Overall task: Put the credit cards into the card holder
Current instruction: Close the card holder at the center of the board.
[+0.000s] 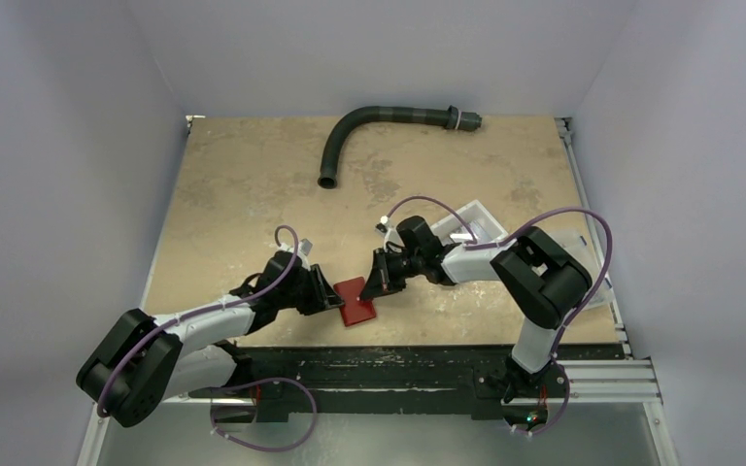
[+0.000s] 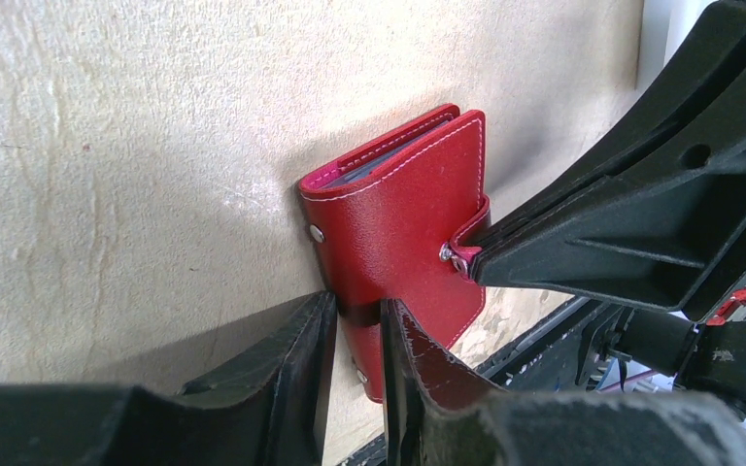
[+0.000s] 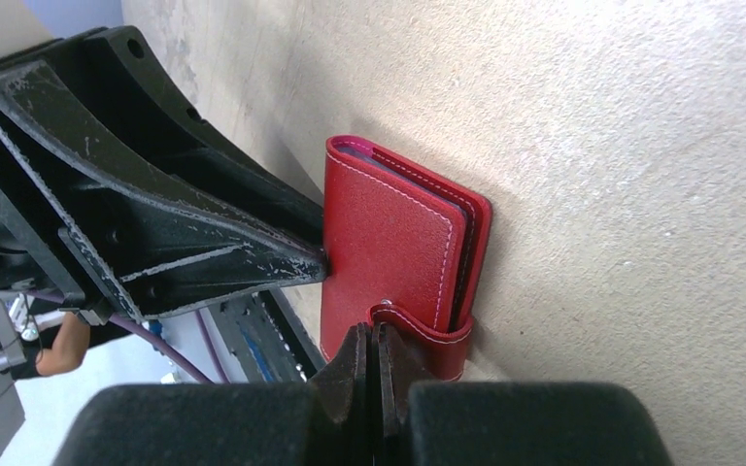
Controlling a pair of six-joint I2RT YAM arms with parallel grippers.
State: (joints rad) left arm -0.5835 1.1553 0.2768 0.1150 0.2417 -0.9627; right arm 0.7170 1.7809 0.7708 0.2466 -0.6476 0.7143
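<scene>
Black left fingers (image 2: 301, 379) fill the near edge of the left wrist view, drawn in to a narrow gap and clamped over one edge of the small dark-red leather-like folding card holder (image 2: 398, 233). Black right fingers (image 3: 350, 367) are fully closed, their tips pinching the card holder's red snap tab (image 3: 418, 328) at another edge.

Location: the card holder lies folded shut on the tan mottled counter (image 1: 253, 175), between the two arms, near the front. A grey strip (image 2: 389, 157) shows between the covers (cards or sleeves, cannot tell). No loose pale plastic credit cards can be made out in any view.

Hazards, as judged:
1. The tab hold is slight, with only the tips bearing on thin leather. If the snap resists a pull, the tab would likely slip free.
2. The left hold covers one narrow stretch of edge. A hard pull from the right could drag or swivel the card holder out of it.
3. Both sets of fingers work close together across a small item, so a misjudged stroke risks contact between them.
4. If cards already sit inside, a sudden release of the snap could jolt them loose.
</scene>
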